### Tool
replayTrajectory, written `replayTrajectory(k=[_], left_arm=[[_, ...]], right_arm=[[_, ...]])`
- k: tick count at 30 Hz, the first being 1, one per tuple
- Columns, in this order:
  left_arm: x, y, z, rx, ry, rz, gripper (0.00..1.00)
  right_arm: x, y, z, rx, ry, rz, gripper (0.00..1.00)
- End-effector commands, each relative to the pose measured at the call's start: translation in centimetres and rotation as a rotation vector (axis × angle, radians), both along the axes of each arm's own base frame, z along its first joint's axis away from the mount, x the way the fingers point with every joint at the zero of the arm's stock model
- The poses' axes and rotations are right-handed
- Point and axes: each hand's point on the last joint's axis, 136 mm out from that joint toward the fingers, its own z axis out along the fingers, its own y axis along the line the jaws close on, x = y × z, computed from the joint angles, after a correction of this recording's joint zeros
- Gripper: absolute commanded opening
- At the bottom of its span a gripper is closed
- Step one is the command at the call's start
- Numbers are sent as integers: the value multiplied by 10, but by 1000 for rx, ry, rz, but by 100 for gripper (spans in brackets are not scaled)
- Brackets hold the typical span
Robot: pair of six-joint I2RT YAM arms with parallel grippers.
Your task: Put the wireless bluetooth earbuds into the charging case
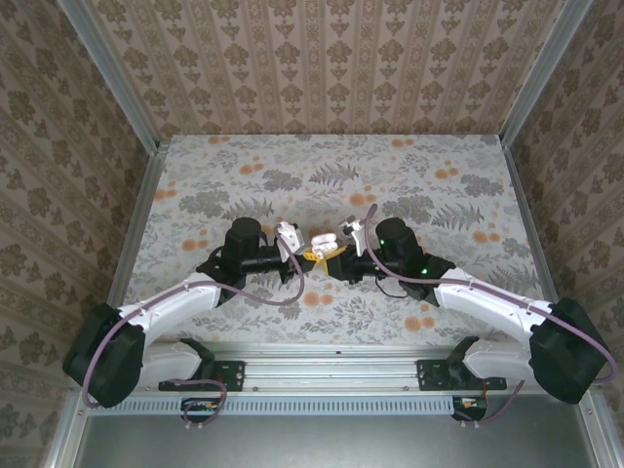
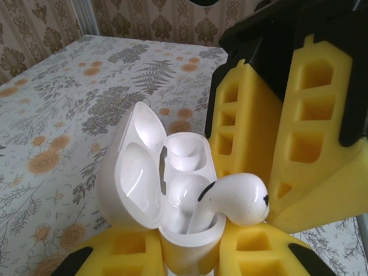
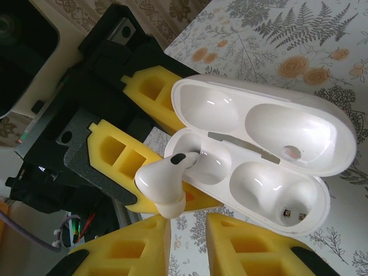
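The white charging case [image 2: 172, 230] is open, its lid [image 3: 270, 121] swung back, and my left gripper [image 2: 192, 250] is shut on its body between yellow fingers [image 3: 123, 152]. One white earbud [image 3: 164, 181] stands with its stem in one well and its head sticking out over the rim. The other well [image 3: 270, 184] is empty. My right gripper [image 3: 188, 241] sits just below the earbud's tip. Its jaws stand a narrow gap apart with only tablecloth showing between them. In the top view both grippers meet mid-table around the case [image 1: 322, 240].
A floral tablecloth [image 1: 331, 175] covers the table, and patterned walls [image 1: 322, 58] close it in at the back and sides. A metal rail [image 1: 331, 356] runs along the near edge between the arm bases. My right gripper's fingers [image 2: 247, 132] crowd the case's right side.
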Motion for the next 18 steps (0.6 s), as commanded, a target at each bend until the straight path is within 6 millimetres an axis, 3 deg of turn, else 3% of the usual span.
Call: replayTrajectory(k=[1,18], left_arm=[[-4,-3,10,-24,-18,-21,16],[-4,-3,8,-21,-9,-19,16]], right_arm=[[8,5,23,37,-58,-17,23],[12,-5,25,27,-78,-72,24]])
